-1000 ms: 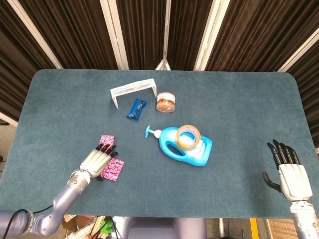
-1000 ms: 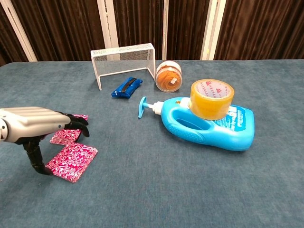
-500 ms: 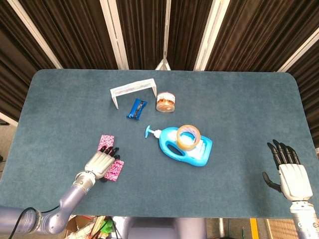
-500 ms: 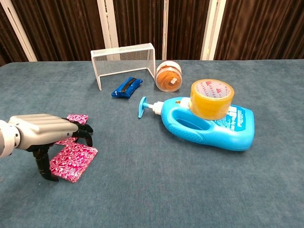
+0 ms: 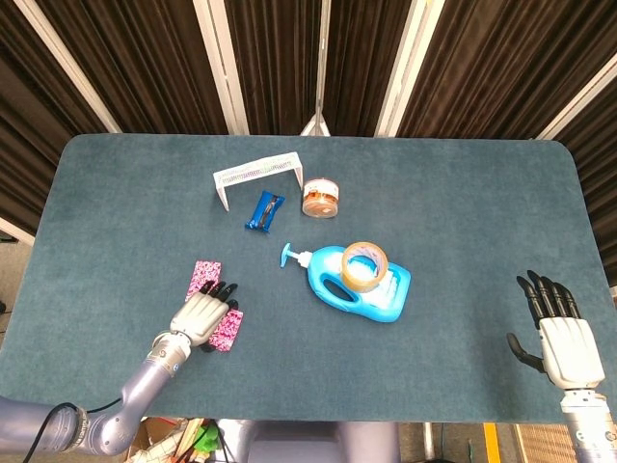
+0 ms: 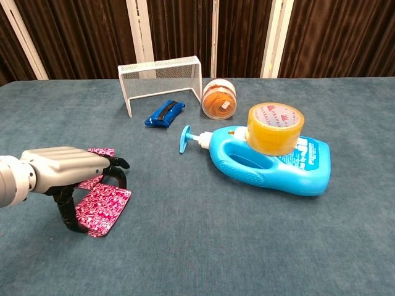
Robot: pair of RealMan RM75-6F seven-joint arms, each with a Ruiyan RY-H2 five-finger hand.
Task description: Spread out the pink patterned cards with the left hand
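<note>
Pink patterned cards lie at the front left of the table in two patches: a far one (image 5: 203,276) (image 6: 100,152) and a near one (image 5: 229,331) (image 6: 105,206). My left hand (image 5: 204,313) (image 6: 65,167) is palm down over them, its fingertips (image 6: 119,164) curled down between the two patches and its thumb reaching to the near patch's left edge. It hides the cards between the patches. It touches the near patch. My right hand (image 5: 559,335) hovers open, fingers apart, at the front right edge, holding nothing.
A blue detergent bottle (image 5: 362,285) (image 6: 271,161) lies mid-table with a tape roll (image 5: 365,263) (image 6: 276,127) on it. Behind stand a white wire rack (image 5: 256,177) (image 6: 160,81), a blue packet (image 5: 264,209) (image 6: 165,113) and a small jar (image 5: 320,197) (image 6: 219,98).
My left hand has slid to the right over the cards. The near pink patch has shifted right with it, a little further from the far patch. The right hand has not moved.
</note>
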